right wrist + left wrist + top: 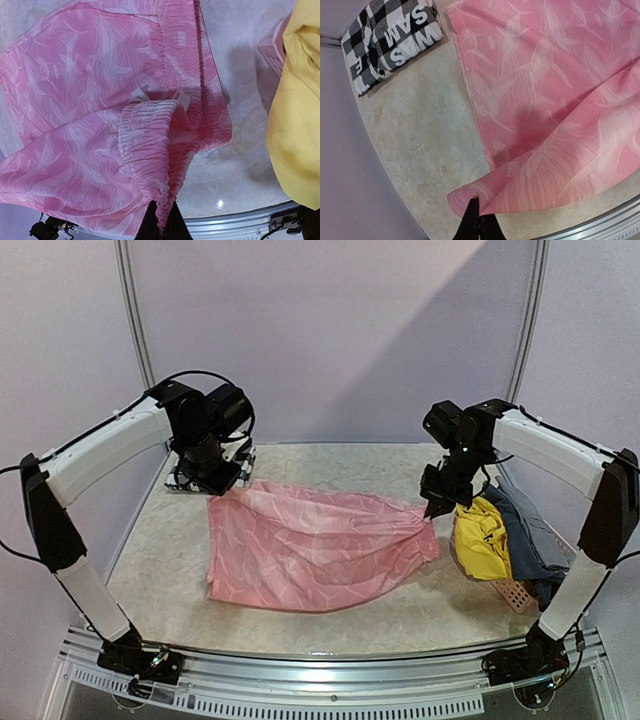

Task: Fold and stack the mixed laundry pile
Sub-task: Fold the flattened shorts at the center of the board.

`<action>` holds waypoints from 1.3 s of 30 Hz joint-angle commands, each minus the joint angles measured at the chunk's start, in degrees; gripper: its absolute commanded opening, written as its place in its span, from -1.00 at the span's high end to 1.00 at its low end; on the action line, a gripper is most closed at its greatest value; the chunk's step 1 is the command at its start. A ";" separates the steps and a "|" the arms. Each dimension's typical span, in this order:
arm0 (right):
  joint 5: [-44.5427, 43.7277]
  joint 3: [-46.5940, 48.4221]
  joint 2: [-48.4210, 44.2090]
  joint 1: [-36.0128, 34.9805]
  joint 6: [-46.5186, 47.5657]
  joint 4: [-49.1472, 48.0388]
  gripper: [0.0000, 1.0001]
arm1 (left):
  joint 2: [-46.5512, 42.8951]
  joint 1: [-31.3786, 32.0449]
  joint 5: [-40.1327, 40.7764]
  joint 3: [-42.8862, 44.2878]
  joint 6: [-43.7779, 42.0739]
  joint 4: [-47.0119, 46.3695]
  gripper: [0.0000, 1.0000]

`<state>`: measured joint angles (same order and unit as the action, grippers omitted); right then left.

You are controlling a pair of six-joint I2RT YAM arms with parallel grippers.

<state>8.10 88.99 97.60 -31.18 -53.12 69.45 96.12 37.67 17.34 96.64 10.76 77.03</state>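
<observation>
Gripping pink garment (310, 545) at 2 ends: L jaws, R jaws clamped.

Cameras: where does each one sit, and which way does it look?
Top external: high behind the arms, looking down at the table; both arms show, left gripper and right gripper pinching the pink garment.
Left wrist: on the left arm, looking down past its shut fingers; checked shirt beyond.
Right wrist: on the right arm, looking down past its fingers; yellow garment beside.
Shared: all three see the pink garment.
</observation>
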 commanded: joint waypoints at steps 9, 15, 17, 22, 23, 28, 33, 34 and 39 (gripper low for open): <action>1.73 7.62 10.42 3.80 4.84 2.37 1.00 | 16.62 -5.56 5.11 17.87 -3.73 4.47 1.00; 1.83 8.03 13.38 5.71 5.49 1.48 1.00 | 22.29 -6.43 4.47 19.54 -4.02 2.58 1.00; 2.72 8.17 15.53 6.36 5.48 0.28 1.00 | 24.11 -7.39 4.60 19.77 -2.85 -0.18 1.00; 3.14 8.74 18.40 6.65 5.68 -0.45 1.00 | 26.65 -8.24 5.95 23.46 -0.80 -2.29 1.00; 3.07 8.74 18.67 6.81 5.47 -0.58 1.00 | 27.46 -8.37 6.40 24.51 -0.35 -2.59 1.00; 1.75 8.74 19.62 8.02 4.49 -1.23 1.00 | 30.69 -8.99 8.20 28.40 1.37 -4.72 1.00; 1.48 9.47 19.35 8.92 3.35 -1.62 1.00 | 32.83 -9.19 8.31 32.55 1.99 -6.22 1.00; 1.37 9.67 19.17 9.19 3.17 -1.65 1.00 | 33.02 -9.24 8.32 33.11 1.96 -6.67 1.00; 1.28 9.89 19.79 10.05 1.38 -3.05 1.00 | 35.84 -9.63 8.51 36.12 1.66 -8.24 1.00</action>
<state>11.18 97.78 116.22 -22.37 -49.98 67.24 129.54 29.78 23.64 129.64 11.70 71.33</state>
